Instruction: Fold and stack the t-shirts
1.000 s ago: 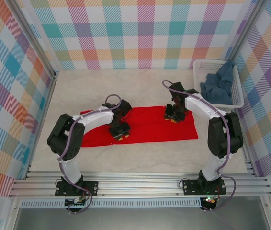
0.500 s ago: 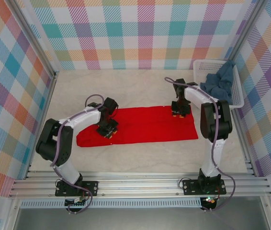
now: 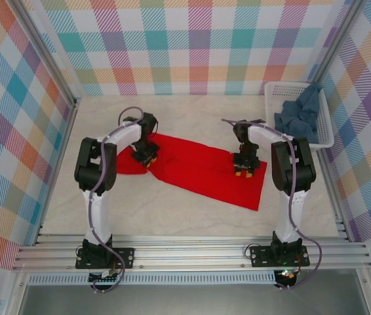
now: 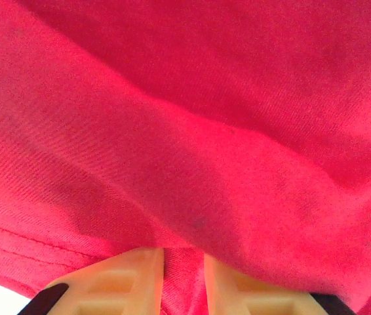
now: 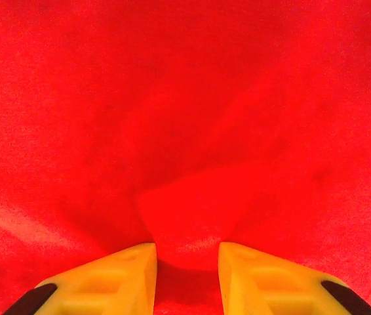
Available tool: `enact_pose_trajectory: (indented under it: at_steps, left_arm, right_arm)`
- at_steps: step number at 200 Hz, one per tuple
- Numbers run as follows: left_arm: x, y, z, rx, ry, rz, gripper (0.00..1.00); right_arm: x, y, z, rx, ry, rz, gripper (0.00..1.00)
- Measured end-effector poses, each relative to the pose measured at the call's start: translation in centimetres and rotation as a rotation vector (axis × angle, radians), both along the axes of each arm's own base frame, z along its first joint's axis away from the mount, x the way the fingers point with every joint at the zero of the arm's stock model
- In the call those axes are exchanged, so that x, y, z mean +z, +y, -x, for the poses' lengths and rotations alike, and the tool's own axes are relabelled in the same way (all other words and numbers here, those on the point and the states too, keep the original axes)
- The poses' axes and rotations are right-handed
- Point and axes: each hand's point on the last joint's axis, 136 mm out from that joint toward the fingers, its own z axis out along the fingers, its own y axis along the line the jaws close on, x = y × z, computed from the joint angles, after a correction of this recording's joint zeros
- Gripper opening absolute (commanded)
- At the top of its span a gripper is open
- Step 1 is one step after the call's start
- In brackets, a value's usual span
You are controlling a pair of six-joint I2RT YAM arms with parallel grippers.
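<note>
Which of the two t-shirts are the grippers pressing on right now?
The red t-shirt, spread on the table: the left gripper and the right gripper both press on its cloth. The blue-grey t-shirt lies bunched in the white basket, untouched.

The fixed camera looks down from above and behind my bases over the whole table. My wrist cameras peer past my left fingers and right fingers, hard up against the red t-shirt, which all three views share.
</note>
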Motion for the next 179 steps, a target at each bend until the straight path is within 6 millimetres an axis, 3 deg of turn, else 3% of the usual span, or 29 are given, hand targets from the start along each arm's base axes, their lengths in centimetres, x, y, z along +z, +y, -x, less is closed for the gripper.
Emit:
enact_pose_trajectory:
  at_steps: [36,63,80,103,131,160,179]
  left_arm:
    - [0.5,-3.4,-8.4,-0.109,-0.144,0.080,0.25]
    - [0.9,-7.4,-13.4,-0.172,-0.254,0.201,0.26]
    - [1.0,-10.2,-15.7,-0.207,-0.322,0.276,0.26]
    - [1.1,-13.4,-17.0,-0.237,-0.383,0.346,0.27]
    - [1.2,-15.9,-17.4,-0.236,-0.418,0.407,0.27]
    - [1.4,-16.5,-18.1,-0.224,-0.445,0.435,0.29]
    - [1.7,-16.3,-18.5,-0.213,-0.454,0.439,0.34]
  right_arm:
    - [-0.1,0.7,5.6,-0.194,0.066,-0.055,0.31]
    - [0.3,1.7,10.0,-0.377,0.077,-0.086,0.32]
    - [0.6,3.4,11.2,-0.442,0.072,-0.105,0.32]
    - [0.7,6.6,11.4,-0.495,0.078,-0.139,0.32]
    - [0.4,10.2,12.2,-0.576,0.124,-0.179,0.33]
    - [-0.4,13.4,13.2,-0.647,0.201,-0.206,0.32]
    - [-0.1,14.7,12.7,-0.650,0.212,-0.219,0.32]
